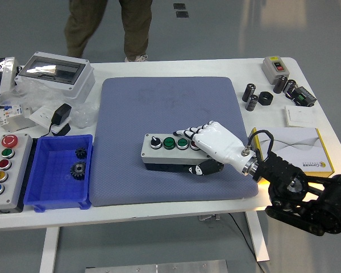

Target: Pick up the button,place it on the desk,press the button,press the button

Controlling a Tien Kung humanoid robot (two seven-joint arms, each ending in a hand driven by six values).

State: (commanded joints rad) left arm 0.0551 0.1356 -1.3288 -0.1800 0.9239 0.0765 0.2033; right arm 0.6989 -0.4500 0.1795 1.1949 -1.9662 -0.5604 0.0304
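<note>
A grey button box [167, 151] with a black knob, two green buttons and a red one lies on the blue mat [170, 108], in its front half. My right hand [207, 151], white with black finger pads, is shut on the box's right end: the fingers [187, 133] lie over the top and the thumb [204, 168] presses its front side. The box rests level on the mat. The left arm is out of view.
A blue bin [59, 170] with two gears and a second button box [3, 165] stand at the front left. A grey enclosure [54, 71] and clutter sit back left. Small parts [267, 96] and a booklet [295, 148] lie right. A person's legs [111, 25] show behind the table.
</note>
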